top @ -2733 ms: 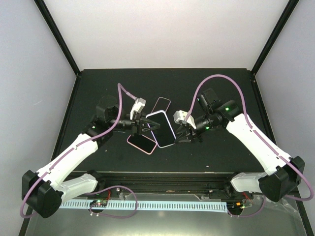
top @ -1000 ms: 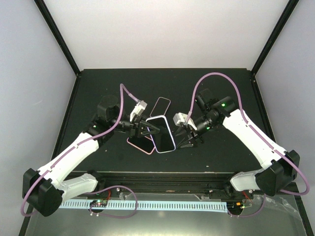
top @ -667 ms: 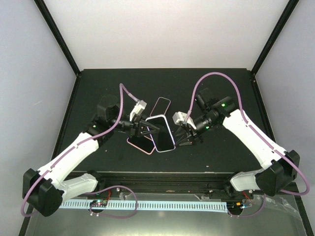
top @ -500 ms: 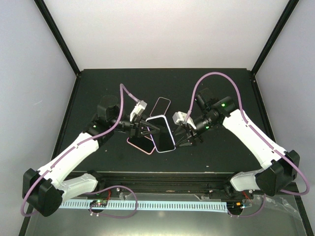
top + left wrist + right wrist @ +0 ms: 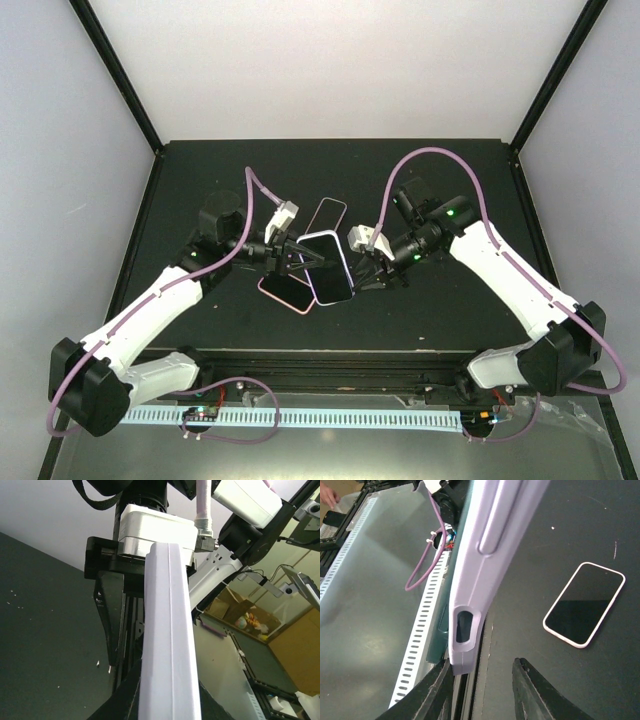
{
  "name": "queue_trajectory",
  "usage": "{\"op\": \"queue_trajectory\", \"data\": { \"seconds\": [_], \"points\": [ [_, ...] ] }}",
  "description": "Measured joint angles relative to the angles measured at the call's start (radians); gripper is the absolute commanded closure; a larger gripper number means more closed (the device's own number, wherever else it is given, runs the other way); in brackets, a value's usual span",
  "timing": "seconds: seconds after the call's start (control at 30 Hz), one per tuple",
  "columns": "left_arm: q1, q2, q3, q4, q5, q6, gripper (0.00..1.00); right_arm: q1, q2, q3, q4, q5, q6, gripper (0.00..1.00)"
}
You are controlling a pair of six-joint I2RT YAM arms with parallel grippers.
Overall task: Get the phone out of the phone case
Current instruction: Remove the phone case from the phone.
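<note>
The phone in its lavender case [image 5: 326, 268] is held off the table between my two grippers. My left gripper [image 5: 299, 261] is shut on the case's left long edge. In the left wrist view the pale case edge [image 5: 169, 640] fills the gap between the dark fingers of that gripper [image 5: 167, 705]. My right gripper [image 5: 364, 271] is at the case's right edge. In the right wrist view the case [image 5: 487, 555], with its oval cutout, rests against the left finger [image 5: 432, 692]. The right finger [image 5: 535, 695] stands apart, so that gripper [image 5: 482, 662] is open.
A pink-rimmed phone [image 5: 288, 291] lies screen up on the black table just below the held case. It also shows in the right wrist view [image 5: 583, 603]. Another phone [image 5: 327, 213] lies behind the case. The table's front rail runs near the arm bases.
The cased phone dropped and tilted since 2.7 s ago, then rose slightly. The right gripper has edged left and up toward the case's edge. The left grip is unchanged.
</note>
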Motion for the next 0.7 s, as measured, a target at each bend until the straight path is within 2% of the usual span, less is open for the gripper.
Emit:
{"op": "queue_trajectory", "data": {
  "seconds": [0.17, 0.23, 0.33, 0.5, 0.6, 0.7],
  "points": [
    [0.002, 0.0, -0.009, 0.006, -0.015, -0.005, 0.98, 0.0, 0.012, -0.006, 0.03, 0.016, 0.04, 0.65],
    [0.006, 0.0, -0.013, 0.013, -0.022, -0.009, 0.98, 0.0, 0.007, -0.02, 0.07, 0.026, 0.088, 0.57],
    [0.011, 0.001, -0.017, 0.036, -0.03, -0.025, 0.98, 0.0, -0.005, -0.035, 0.138, 0.045, 0.181, 0.51],
    [0.017, 0.001, -0.029, 0.143, -0.063, -0.08, 0.99, -0.003, -0.014, -0.035, 0.257, 0.06, 0.37, 0.45],
    [0.021, 0.015, -0.06, 0.277, -0.074, -0.142, 0.98, -0.012, -0.012, -0.035, 0.296, 0.051, 0.459, 0.41],
    [0.021, 0.033, -0.075, 0.356, -0.069, -0.18, 0.98, -0.019, 0.005, -0.031, 0.298, 0.01, 0.51, 0.44]
  ]
}}
